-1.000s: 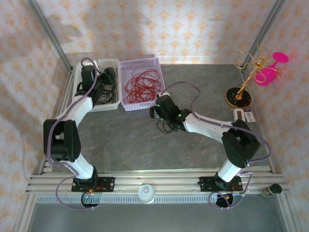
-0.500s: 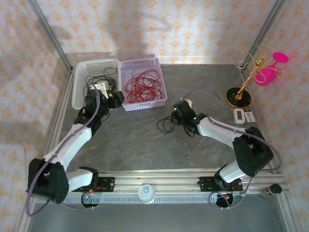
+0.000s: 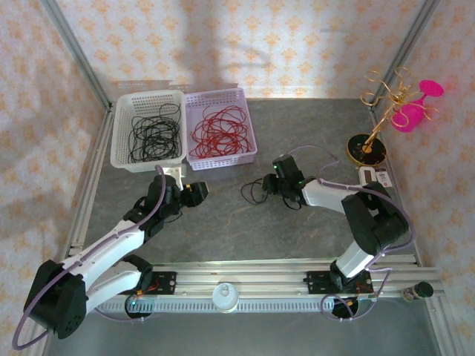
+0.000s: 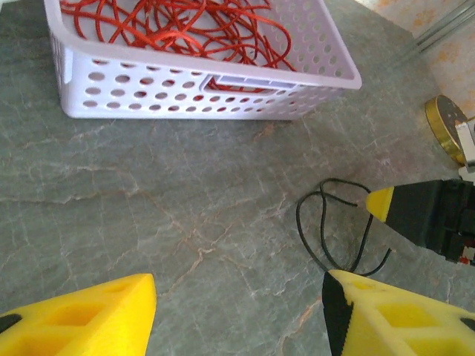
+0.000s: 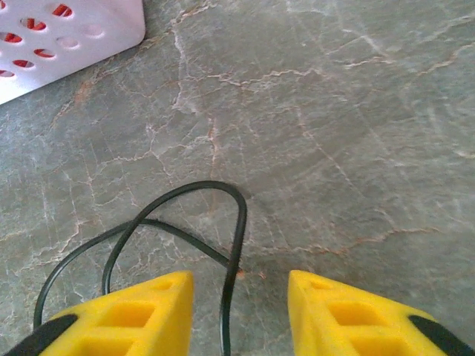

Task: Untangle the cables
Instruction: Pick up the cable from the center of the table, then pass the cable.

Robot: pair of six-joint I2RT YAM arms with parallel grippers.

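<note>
A grey stone-patterned table (image 3: 223, 230) sits inside pale patterned walls. At the far left, a white basket (image 3: 116, 137) holds a heap of black cables (image 3: 154, 135), thin strands in loose overlapping loops. Nearer and just to its right, the left gripper (image 4: 237, 311) hovers low over bare table. Its fingers are spread wide with nothing between them, and it faces the middle. Beyond it a lilac basket (image 3: 223, 159) holds the red cables (image 3: 219, 132), coiled just as untidily but kept apart from the black ones. On the open table right of the baskets lies one loose black cable (image 5: 208, 184), a hair-thin strand folded into a few loops that cross one another. The right gripper (image 5: 241, 311) is down over it with fingers parted and one strand running between them. The strand looks ungripped, though the frame edge cuts it off there. A gold stand (image 3: 366, 148) is well apart at the far right. The risk lies in the crossing: if the fingers shut where strands overlap and pull, the loops could cinch into a knot instead of opening. So thin a wire may also slip from the pads or drag whole across the smooth table. The grippers face each other at close range, so a careless reach could knock them together.
</note>
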